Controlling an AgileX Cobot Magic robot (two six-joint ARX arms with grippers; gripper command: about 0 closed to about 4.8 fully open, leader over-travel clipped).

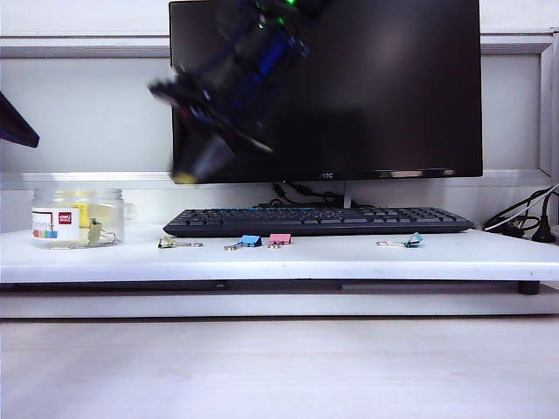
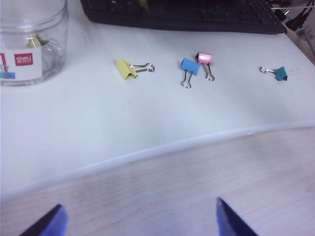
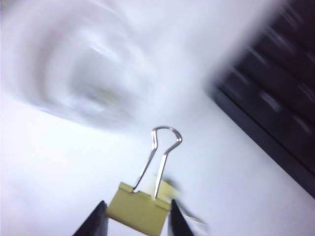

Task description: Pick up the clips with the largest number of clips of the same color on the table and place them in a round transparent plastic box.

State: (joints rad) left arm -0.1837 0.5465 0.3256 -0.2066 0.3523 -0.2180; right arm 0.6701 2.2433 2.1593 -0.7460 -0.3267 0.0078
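The right hand (image 3: 137,219) grips a small yellow metal binder clip (image 3: 140,206) between dark fingers (image 3: 93,223), above the white tabletop (image 3: 59,172), beside a blurred clear round box (image 3: 78,73) and black keyboard (image 3: 275,108).

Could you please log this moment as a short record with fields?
right claw: shut on a yellow clip, raised in front of the monitor, blurred
left claw: open, empty, near the table's front edge
round box: table's left end, yellow clips inside
loose clips: yellow, blue, pink, teal
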